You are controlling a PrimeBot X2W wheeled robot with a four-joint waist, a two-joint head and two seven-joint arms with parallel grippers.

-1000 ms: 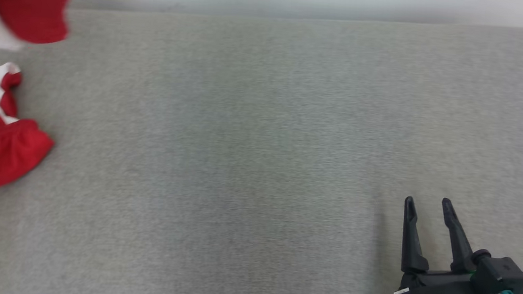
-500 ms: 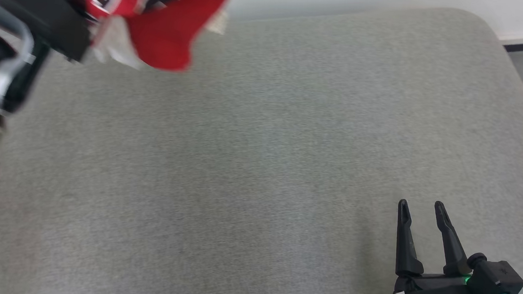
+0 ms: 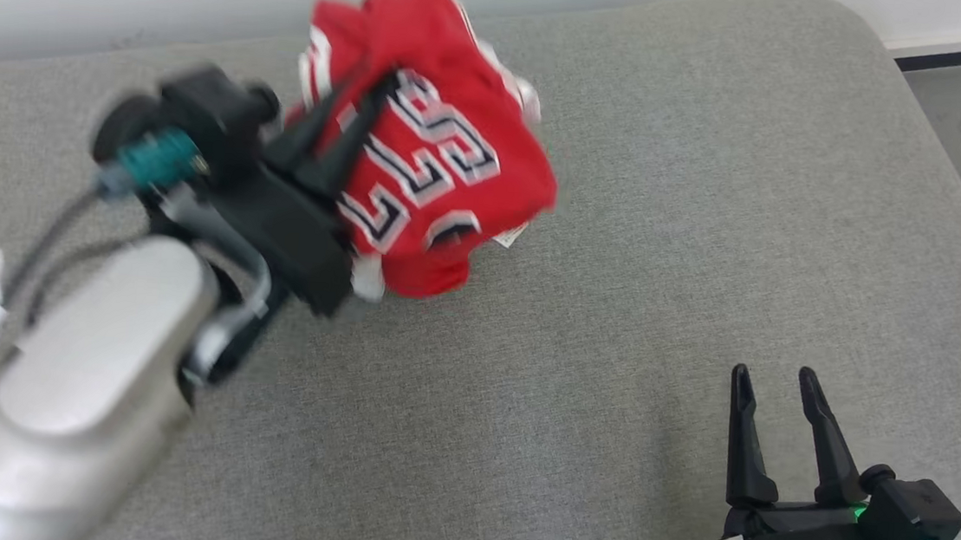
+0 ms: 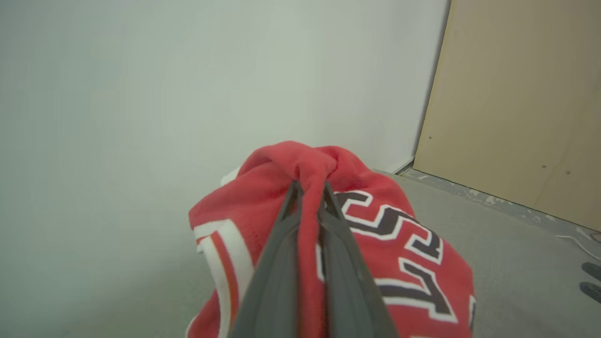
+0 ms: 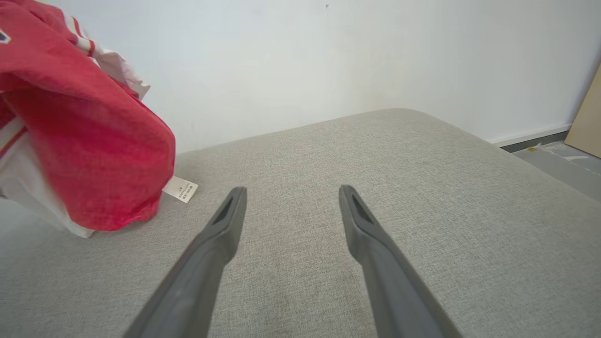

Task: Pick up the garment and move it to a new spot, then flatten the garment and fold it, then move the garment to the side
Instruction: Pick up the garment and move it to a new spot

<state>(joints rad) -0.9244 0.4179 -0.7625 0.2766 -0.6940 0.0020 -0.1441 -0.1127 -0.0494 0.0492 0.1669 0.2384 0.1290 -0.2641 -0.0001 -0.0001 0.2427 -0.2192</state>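
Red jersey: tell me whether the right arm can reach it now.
Likely yes: bare grey cushion lies between the right gripper, jaws open, and the red jersey, held by the left gripper, jaws shut.

- A grey, woven-fabric padded surface (image 3: 638, 258) spread wide and flat, with a rounded far-right corner.
- Its far edge ran along a white wall (image 5: 281, 61).
- Its cloth lay smooth and even across the middle and the near side.
- A bunched red jersey (image 3: 445, 180) with white trim and black-and-white lettering hung over its far-left part. The lowest fold came down to the cloth, though contact could not be told.
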